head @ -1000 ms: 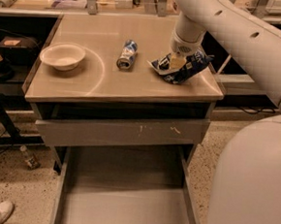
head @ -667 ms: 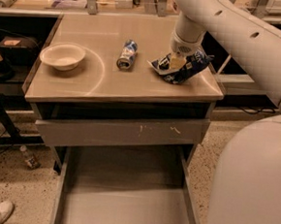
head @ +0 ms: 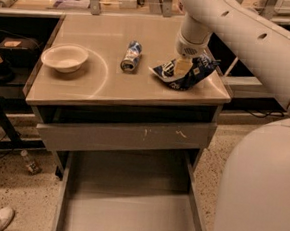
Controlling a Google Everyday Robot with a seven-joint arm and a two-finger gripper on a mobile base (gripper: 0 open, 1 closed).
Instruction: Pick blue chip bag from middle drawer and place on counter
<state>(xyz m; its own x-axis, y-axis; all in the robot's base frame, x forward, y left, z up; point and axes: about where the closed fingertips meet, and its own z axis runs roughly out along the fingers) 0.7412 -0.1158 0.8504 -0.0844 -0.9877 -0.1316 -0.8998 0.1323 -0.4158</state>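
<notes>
Bordering the left edge: a shallow round white bowl (head: 64, 57) sits on the shiny beige-grey metal counter (head: 106, 31), close to the left rim and well apart from the task's thing, so it is no hindrance.
Can: a small blue-and-white cylindrical can (head: 132, 56) lies on its side near the middle of the counter, with a bare strip between it and the bag; lying down, it could roll if nudged.
Middle drawer: the wide shallow grey metal drawer (head: 127, 211) is pulled far out below, its flat bottom bare. The closed grey drawer front with pale scratches (head: 108, 134) sits above it.
Chip bag: the crumpled dark blue foil chip bag with white lettering (head: 174, 78) rests on the counter's right front part, out of the drawer, its right end close to the right rim.
Gripper: the gripper (head: 183, 66) is down on top of the bag, reaching from above, which suits setting it flat; whether it grips the bag or is loose of it, I cannot tell.
Stage, as I judge it: placing is all but done; what remains is a release, if it still holds, and a lift away.
Open room: straight up is free; leftward the can is nearest.
Right edge: little counter is left beyond the bag, so a sideways drag could push it off. The thick white arm (head: 251, 40) crosses that side.
</notes>
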